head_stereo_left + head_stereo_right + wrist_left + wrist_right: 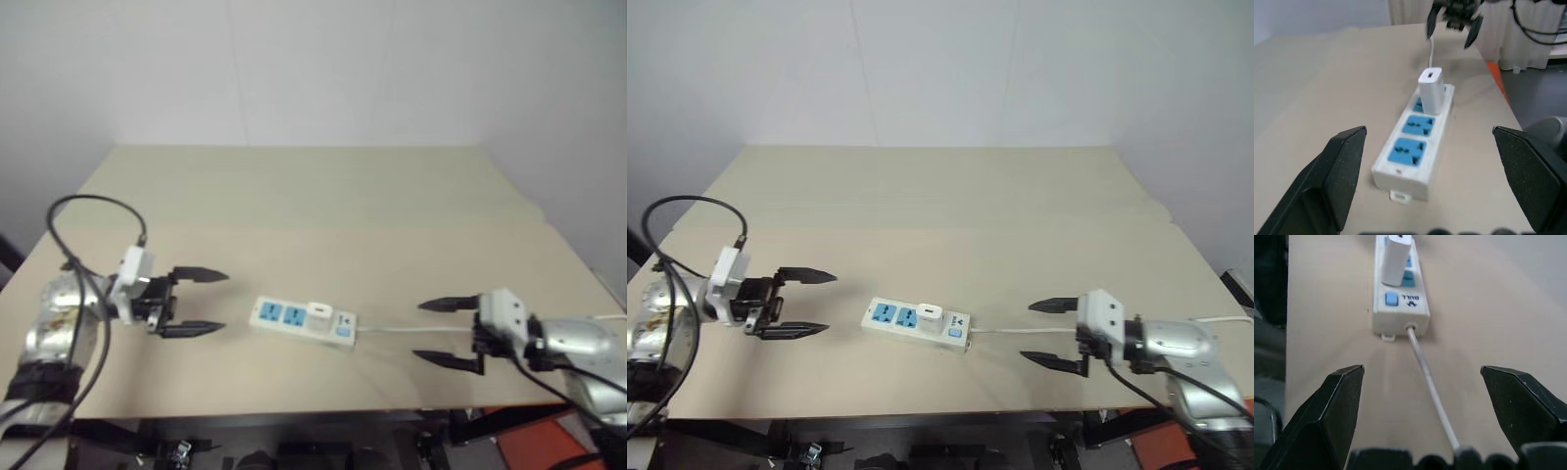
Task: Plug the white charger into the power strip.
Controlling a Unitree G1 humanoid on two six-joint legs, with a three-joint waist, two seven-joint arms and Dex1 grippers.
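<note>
The power strip [302, 322] lies flat near the table's front edge, midway between my arms. The white charger [319, 313] stands upright in its socket nearest the switch end; the two other blue sockets [1413, 137] are bare. My left gripper [198, 302] hovers open to the left of the strip, pointing at it, nothing between its fingers. My right gripper [449, 332] is open to the right, over the strip's thin white cord [416, 330], also holding nothing. The charger [1397, 257] and cord [1431, 386] show in the right wrist view.
The beige table [323, 206] stretches back to a white wall. Its front edge runs just below the strip and both grippers. A black cable [83, 211] loops above my left wrist. An orange patch of floor [534, 446] shows past the table's front right.
</note>
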